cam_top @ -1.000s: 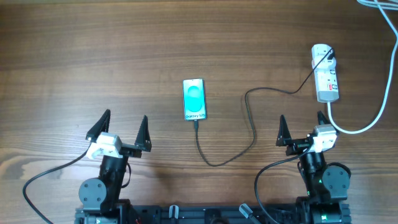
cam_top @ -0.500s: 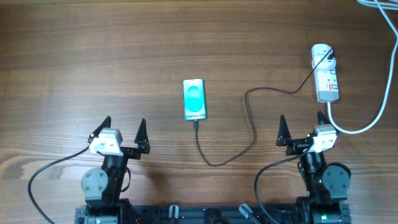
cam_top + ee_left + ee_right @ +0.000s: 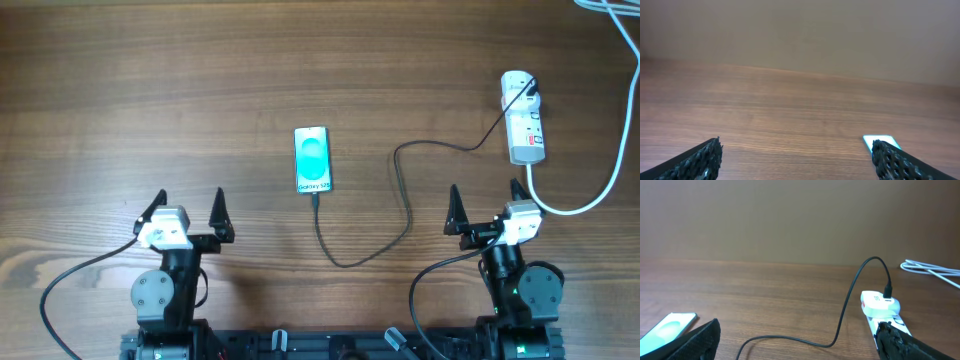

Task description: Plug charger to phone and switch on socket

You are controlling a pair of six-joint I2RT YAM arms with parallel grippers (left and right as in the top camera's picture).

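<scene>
At the centre of the desk [image 3: 150,80] the phone [image 3: 312,159] is laid flat, "Galaxy S25" being read along its near edge, where the tip of the charger [image 3: 400,190] is met; the cable is run to the socket [image 3: 523,130] at far right. Both the left pincer [image 3: 189,200] and the right pincer [image 3: 484,190] are held spread wide, with nothing gripped or touched. Since a second ago the left pincer has been drawn back slightly; all else is unchanged.

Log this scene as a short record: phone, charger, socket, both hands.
phone: lying flat, cyan screen up
charger: plugged at socket's far end, loops to phone's near edge; seating there unclear
socket: far right; switch state unreadable
left hand: open, empty, near-left of phone
right hand: open, empty, just short of socket
</scene>
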